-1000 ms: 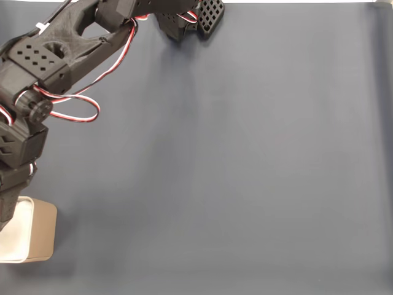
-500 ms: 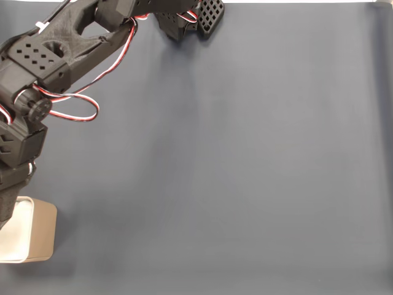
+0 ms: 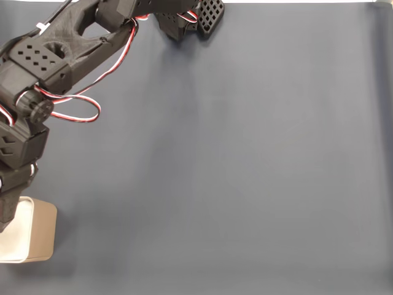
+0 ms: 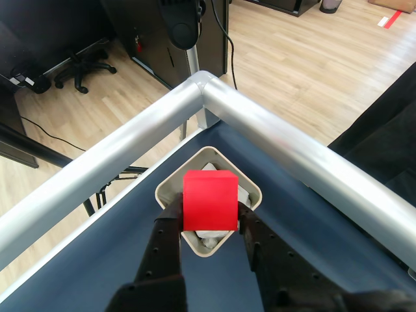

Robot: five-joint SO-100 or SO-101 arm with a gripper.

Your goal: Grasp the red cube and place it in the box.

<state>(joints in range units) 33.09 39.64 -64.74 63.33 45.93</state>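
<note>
Other view: gripper (image 4: 209, 214) clamps red cube (image 4: 209, 200) above box (image 4: 168, 188).

Your gripper (image 4: 209, 218) is clamped on the red cube (image 4: 209, 200), one black finger (image 4: 166, 237) pressing each side, fingertips pointing up the other view.

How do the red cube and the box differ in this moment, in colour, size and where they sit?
The red cube is bright red and solid; the box is beige with a pale rim and open on top. The cube is smaller than the box's opening. The cube is held between the jaws of the gripper, above the box, while the box rests on the dark blue table near its corner rail. Both look plain and unmarked.
</note>
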